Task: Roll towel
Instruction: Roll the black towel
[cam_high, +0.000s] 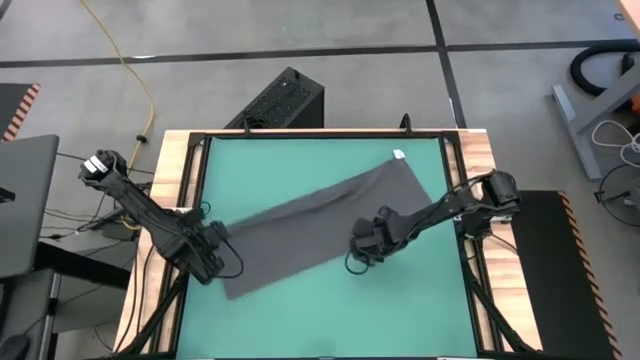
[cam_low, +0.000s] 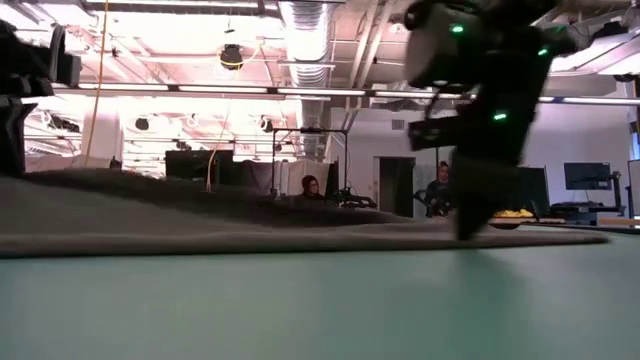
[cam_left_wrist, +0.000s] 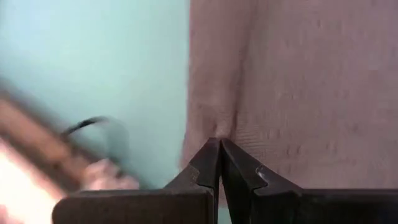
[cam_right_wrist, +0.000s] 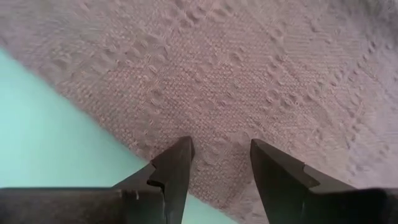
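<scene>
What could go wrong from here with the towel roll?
1. The left gripper is shut on the towel right at its edge, so the thin bite could slip out once it pulls.
2. The right gripper hovers open over the long edge without holding it; if the left moves alone, the cloth may drag across the teal mat instead of rolling.
3. The towel lies diagonally, so the roll could come out skewed.

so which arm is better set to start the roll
Probably left: the left gripper is shut on the towel at its end edge. The right gripper is open over the towel's long edge, gripping nothing.
</scene>
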